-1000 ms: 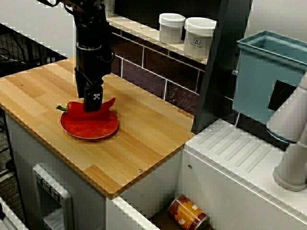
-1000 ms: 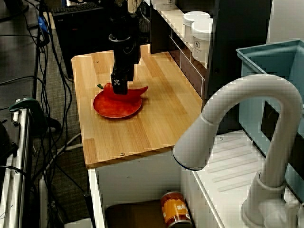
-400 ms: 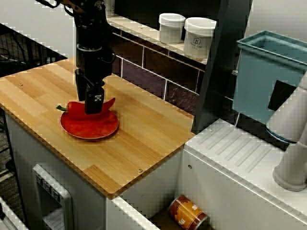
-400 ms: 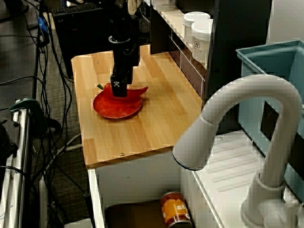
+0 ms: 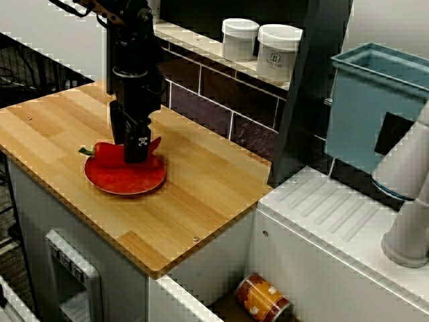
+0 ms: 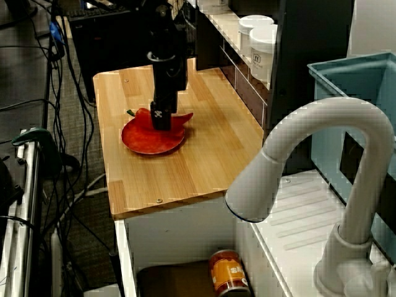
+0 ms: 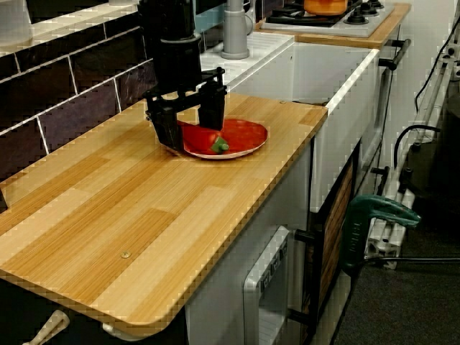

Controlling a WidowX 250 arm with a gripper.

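wooden counter [image 5: 201, 194] carries a red plate [image 5: 127, 182], and a red pepper [image 5: 104, 153] lies on this plate. gripper [image 7: 191, 136] stands low over the pepper, its fingers apart, one on each side of the middle. the pepper looks light, smooth, hollow and probably slippery; the thick middle seems the best place to hold, gently.

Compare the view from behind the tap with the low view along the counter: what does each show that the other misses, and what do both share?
Only the tap view shows a tin below counter level. Only the low view shows the stove and the open fingers standing either side of the pepper. Both show the hand low over the red plate on the wooden counter.
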